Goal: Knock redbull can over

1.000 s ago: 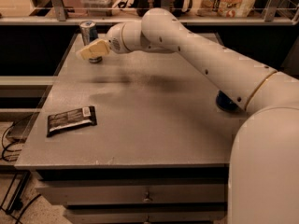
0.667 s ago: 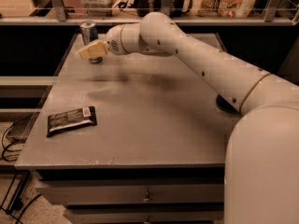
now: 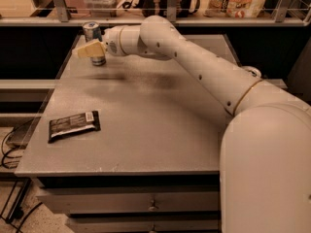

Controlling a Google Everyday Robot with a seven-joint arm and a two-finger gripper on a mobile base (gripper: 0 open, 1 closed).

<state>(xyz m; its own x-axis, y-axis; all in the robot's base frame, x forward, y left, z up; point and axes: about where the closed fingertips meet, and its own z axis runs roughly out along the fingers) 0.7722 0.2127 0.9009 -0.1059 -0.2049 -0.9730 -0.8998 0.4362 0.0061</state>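
My tool (image 3: 80,50) sits at the far left corner of the surface (image 3: 160,130), right at the redbull can (image 3: 92,32). The can stands upright, its long axis vertical, with its silver top clear above my tool and its base showing just below it. From this view my tool lies across the front of the can at about mid-height, and its pale tip points left, slightly past the can's left side. It looks to be touching the can or just beside it; I cannot say which, because the two overlap here. My wrist and arm (image 3: 194,62) come in from the can's right, so the can lies just behind and slightly right of my tool's tip.

I cannot tell whether my tool is clenched or released, since its tip shows only as one pale wedge. It carries nothing.

I judge the can is not yet knocked over. The coming move is to close my tool on the can and grip it.

A dark snack packet (image 3: 74,125) lies flat, well apart from the can and nearer the camera.
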